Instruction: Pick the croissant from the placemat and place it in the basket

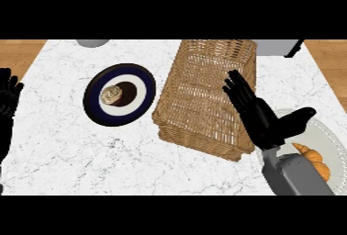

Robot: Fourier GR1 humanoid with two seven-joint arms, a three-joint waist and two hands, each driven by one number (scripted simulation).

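Note:
The golden croissant (316, 160) lies on a white round placemat (327, 137) at the right edge, partly hidden by my right forearm. My right hand (261, 117) is open above the placemat's left side, fingers stretched up over the basket's right rim, thumb out to the right. The woven wicker basket (203, 98) stands in the middle, tilted, with nothing visible in it. My left hand (8, 94) rests open at the left edge, fingers up.
A dark blue and white plate (102, 110) holds a swirled pastry (113, 94) left of the basket. A grey round object (93, 42) and a grey box (274, 47) sit at the far edge. Wooden floor shows beyond the marble counter's sides.

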